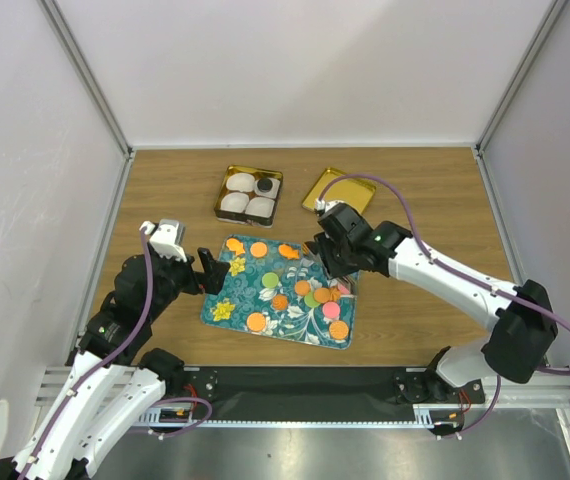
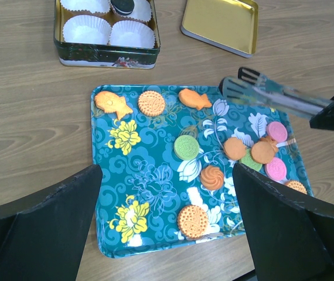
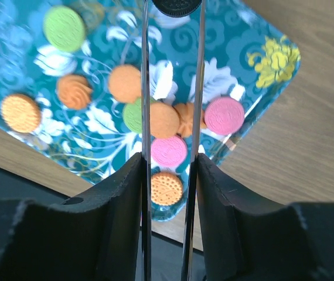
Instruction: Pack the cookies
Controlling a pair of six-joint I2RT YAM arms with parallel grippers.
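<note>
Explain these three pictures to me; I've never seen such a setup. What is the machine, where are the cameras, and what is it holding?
Two robot arms stand at the near edge of a table. One picture looks down from above; the other two come from a camera on each wrist. On the table lie a patterned tray of loose cookies, a tin with white paper cups, one of them holding a black cookie, and a gold lid. The right gripper is closed on metal tongs, with a second black cookie at their tips. The left gripper is open and empty.

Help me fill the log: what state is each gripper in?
Left gripper: open, empty.
Right gripper: closed on the tongs.
</note>
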